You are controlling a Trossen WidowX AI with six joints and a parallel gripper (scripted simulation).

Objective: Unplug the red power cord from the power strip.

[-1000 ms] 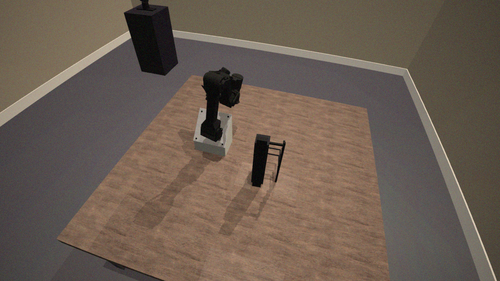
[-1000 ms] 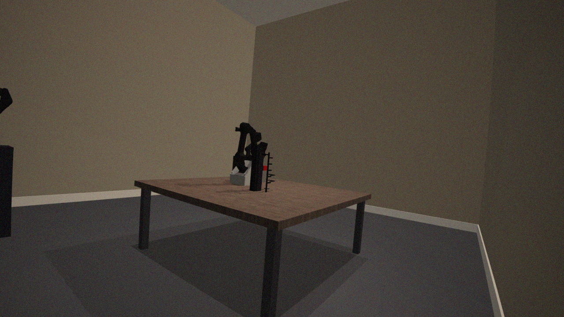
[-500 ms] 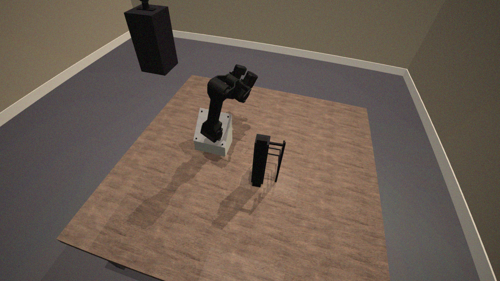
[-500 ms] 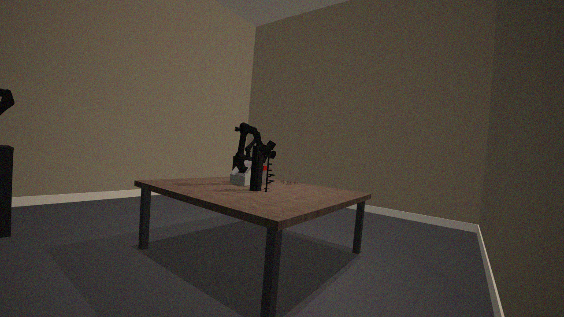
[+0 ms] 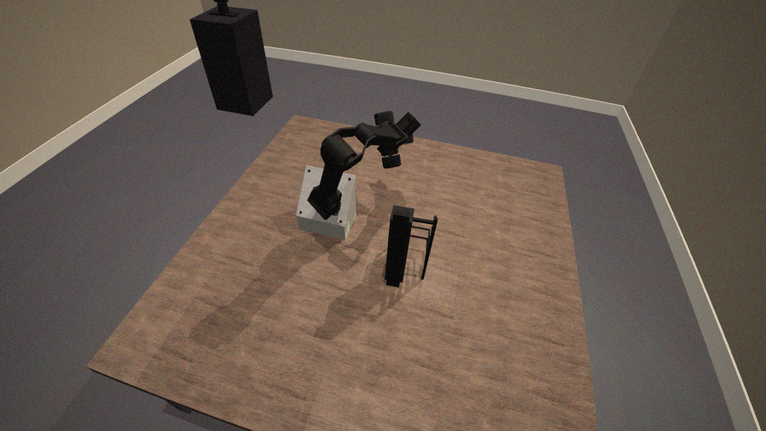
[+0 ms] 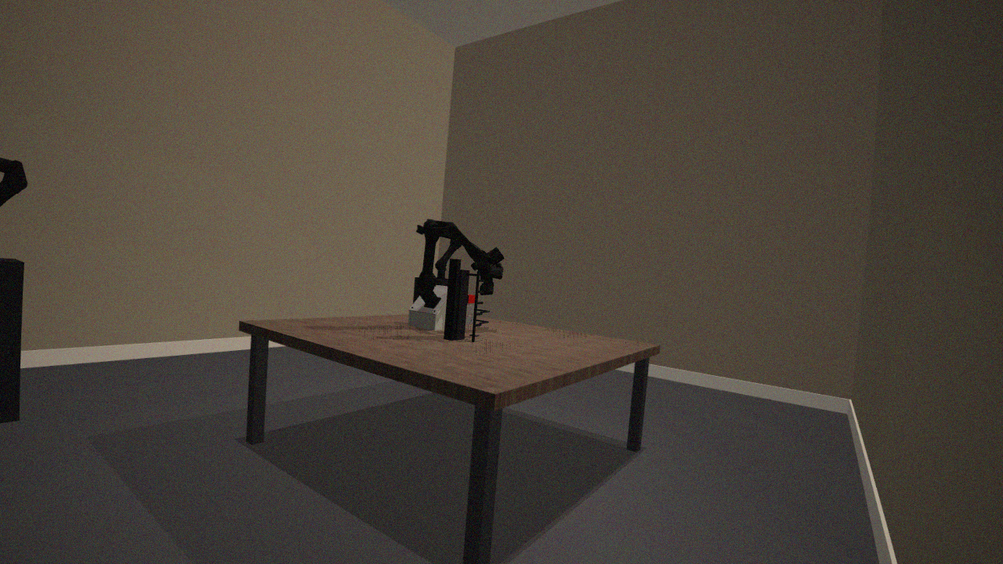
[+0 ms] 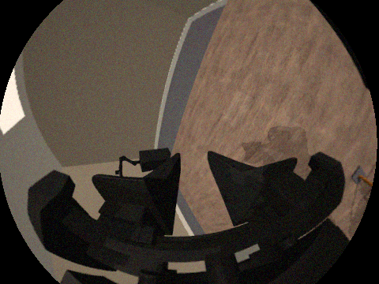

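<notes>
My gripper (image 7: 193, 155) is open with a narrow gap between its fingertips, and nothing is between them. In the top view my arm (image 5: 337, 151) holds it in the air, beyond the black upright block (image 5: 397, 246) (image 6: 454, 301). A small red patch (image 6: 471, 298) shows between that block and a thin black rail (image 5: 429, 243) (image 6: 474, 319); I cannot tell whether it is the red plug. The power strip's sockets and the seating of the red plug cannot be made out. At the wrist view's right edge a grey plate (image 7: 358, 174) bears an orange cord.
The arm's pale base (image 5: 324, 227) (image 6: 424, 319) stands on the wooden table (image 5: 508, 300) (image 6: 561, 350), near the block. Thin black bars join the block to the rail. A dark pedestal (image 5: 230, 64) (image 6: 8, 336) with another arm stands on the floor beyond the table.
</notes>
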